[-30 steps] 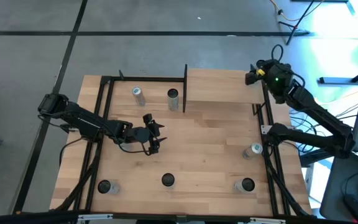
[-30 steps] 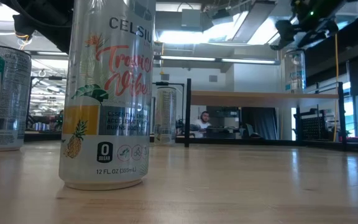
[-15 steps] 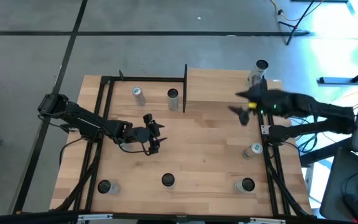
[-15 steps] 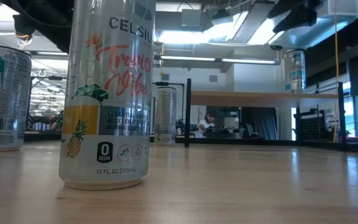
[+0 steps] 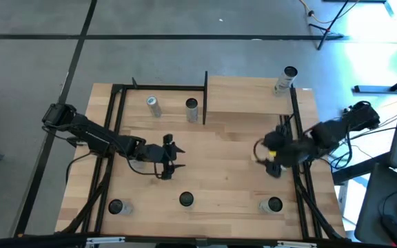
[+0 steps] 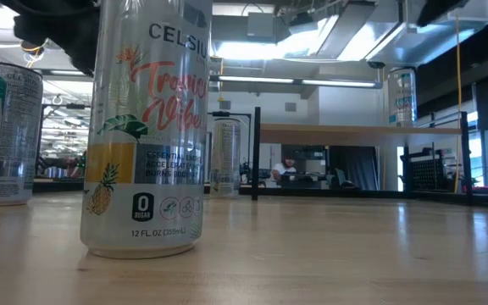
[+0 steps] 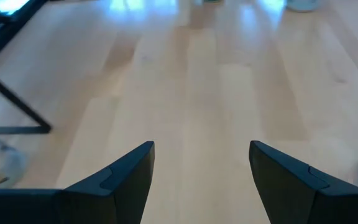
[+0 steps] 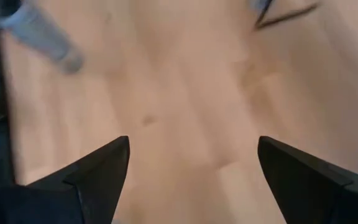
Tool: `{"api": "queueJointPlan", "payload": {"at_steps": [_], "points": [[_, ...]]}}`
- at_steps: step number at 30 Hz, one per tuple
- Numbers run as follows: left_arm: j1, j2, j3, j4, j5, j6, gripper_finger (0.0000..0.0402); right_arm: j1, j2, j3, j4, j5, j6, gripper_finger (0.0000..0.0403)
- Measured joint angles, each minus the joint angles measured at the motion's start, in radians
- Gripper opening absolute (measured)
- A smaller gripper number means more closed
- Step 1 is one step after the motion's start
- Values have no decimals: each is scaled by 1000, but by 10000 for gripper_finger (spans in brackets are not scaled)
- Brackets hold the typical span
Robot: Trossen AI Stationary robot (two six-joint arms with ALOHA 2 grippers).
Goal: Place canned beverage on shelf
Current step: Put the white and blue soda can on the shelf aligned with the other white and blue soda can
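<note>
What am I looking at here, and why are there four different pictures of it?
It is a robot with two dark arms at a wooden table. One camera looks straight down, one sits at tabletop height, and one rides on each wrist. The job is to put drink cans on the shelf, the raised board at the table's far side. One can already stands at its corner. Other cans stand around the table, and the tabletop camera is filled by the nearest can. The left gripper hovers mid-table, and the right gripper is near the table's right edge. Both have open jaws, holding nothing.
</note>
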Motion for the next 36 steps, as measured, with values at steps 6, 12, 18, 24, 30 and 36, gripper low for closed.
{"api": "queueJointPlan", "payload": {"at_steps": [6, 12, 18, 24, 30, 36], "points": [[-87, 0, 0, 79, -8, 17, 247, 103, 78, 60, -43, -130, 271, 339], [-155, 0, 0, 108, -39, 19, 247, 201, 101, 66, -67, -169, 508, 339], [-184, 0, 0, 105, -61, 19, 247, 271, 103, 58, -127, -207, 778, 339], [-203, 0, 0, 104, -61, 19, 247, 366, 159, 31, -107, -224, 936, 339], [-227, 0, 0, 101, -61, 19, 247, 429, 252, 29, 16, -218, 956, 339], [-261, 0, 0, 96, -61, -5, 247, 437, 314, 29, 8, -242, 981, 339]]}}
